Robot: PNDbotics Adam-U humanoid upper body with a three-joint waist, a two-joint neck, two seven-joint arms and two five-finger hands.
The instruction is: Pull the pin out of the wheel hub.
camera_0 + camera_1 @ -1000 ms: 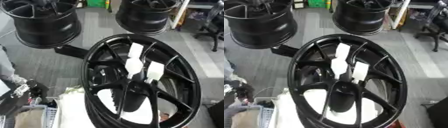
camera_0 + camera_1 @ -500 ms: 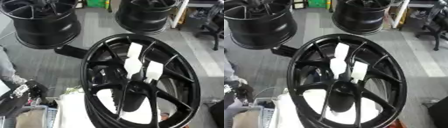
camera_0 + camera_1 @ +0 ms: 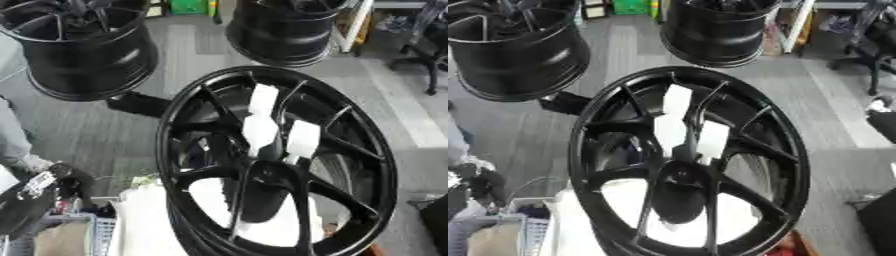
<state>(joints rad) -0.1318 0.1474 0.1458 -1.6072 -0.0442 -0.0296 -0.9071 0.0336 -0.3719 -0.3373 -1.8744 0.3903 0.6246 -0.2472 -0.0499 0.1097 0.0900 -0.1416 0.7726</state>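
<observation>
A large black wheel hub (image 3: 188, 150) stands tilted in the middle, its spoked face toward me. Three white flat pieces (image 3: 259, 129) sit among the spokes just above the dark centre bore (image 3: 262, 175). I cannot make out which of them is a pin. At the lower left a black arm part with a white label (image 3: 39, 184) comes in, apart from the wheel; this looks like my left hand, and its shape is not clear. My right hand just shows at the right edge of the right eye view.
Two more black wheels stand behind, one at the back left (image 3: 79, 45) and one at the back centre (image 3: 284, 30). A white mesh basket (image 3: 92, 232) and white cloth (image 3: 144, 215) lie at the lower left. A person's grey sleeve (image 3: 10, 135) shows at the left edge, and an office chair (image 3: 429, 45) at the right.
The whole picture has shifted slightly, so the camera moved. The wheel and the white pieces keep their places, and the dark arm part at the lower left has barely moved.
</observation>
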